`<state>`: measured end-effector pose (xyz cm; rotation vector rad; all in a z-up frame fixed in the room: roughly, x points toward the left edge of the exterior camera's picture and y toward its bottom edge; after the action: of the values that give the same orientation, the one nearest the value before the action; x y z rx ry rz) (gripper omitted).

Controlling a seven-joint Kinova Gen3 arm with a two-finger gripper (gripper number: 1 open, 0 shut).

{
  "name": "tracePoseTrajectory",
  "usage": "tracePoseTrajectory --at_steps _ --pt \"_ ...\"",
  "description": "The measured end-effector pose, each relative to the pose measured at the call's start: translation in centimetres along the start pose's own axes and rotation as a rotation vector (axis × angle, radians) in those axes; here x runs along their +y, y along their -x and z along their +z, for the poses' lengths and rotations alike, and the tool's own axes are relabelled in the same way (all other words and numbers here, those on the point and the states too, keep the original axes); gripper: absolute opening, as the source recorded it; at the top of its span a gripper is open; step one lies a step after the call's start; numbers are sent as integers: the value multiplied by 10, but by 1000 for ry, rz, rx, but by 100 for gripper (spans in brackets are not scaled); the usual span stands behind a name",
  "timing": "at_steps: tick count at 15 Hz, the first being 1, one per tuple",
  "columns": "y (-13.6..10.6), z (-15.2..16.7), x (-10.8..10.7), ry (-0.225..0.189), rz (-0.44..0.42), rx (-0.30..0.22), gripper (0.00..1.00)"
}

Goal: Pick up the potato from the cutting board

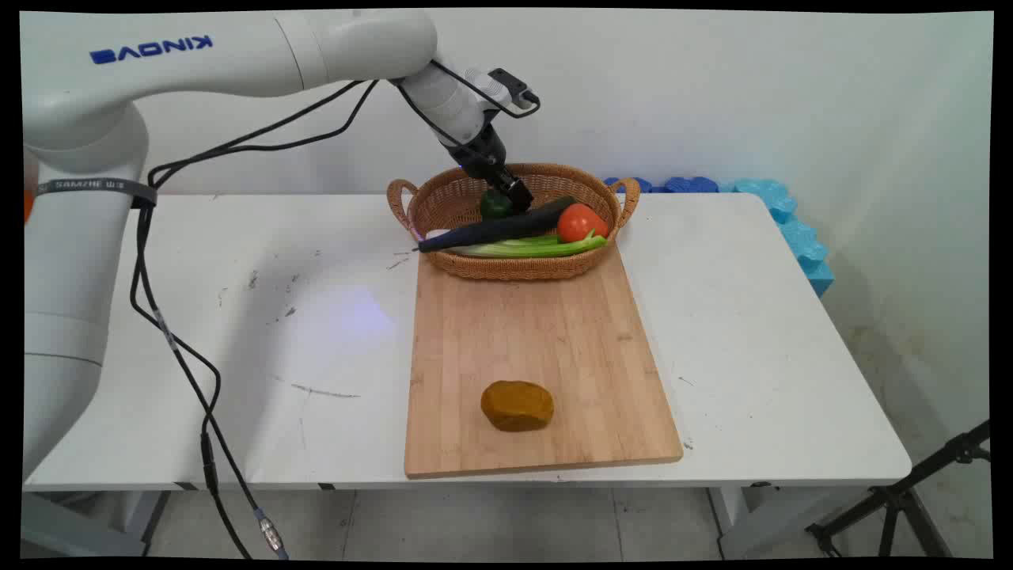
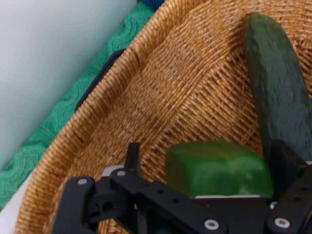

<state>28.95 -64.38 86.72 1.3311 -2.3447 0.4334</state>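
My gripper (image 1: 510, 192) reaches down into the woven basket (image 1: 443, 202) at the back of the table. A green pepper (image 2: 217, 168) sits between its two fingers in the hand view. The right finger (image 2: 285, 163) is against the pepper and the left finger (image 2: 132, 155) stands a little off it, so the gripper (image 2: 209, 163) is open. In the main view the pepper (image 1: 493, 206) shows just left of the fingertips. A long dark green cucumber (image 2: 278, 87) lies beside it on the basket floor (image 2: 195, 83).
The basket also holds the cucumber (image 1: 498, 226), a red tomato (image 1: 582, 222) and a pale green celery stalk (image 1: 538, 248). Its front rests on a wooden cutting board (image 1: 546, 340), which carries a brown potato (image 1: 517, 405). Blue foam (image 1: 791, 222) lines the table's far right edge.
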Motion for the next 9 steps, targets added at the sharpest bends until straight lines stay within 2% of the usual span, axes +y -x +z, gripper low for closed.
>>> tracePoseTrajectory --at_steps 5,9 --pt "-11 -15 4 -1 13 33 100" --pt "-24 -59 16 15 40 79 100"
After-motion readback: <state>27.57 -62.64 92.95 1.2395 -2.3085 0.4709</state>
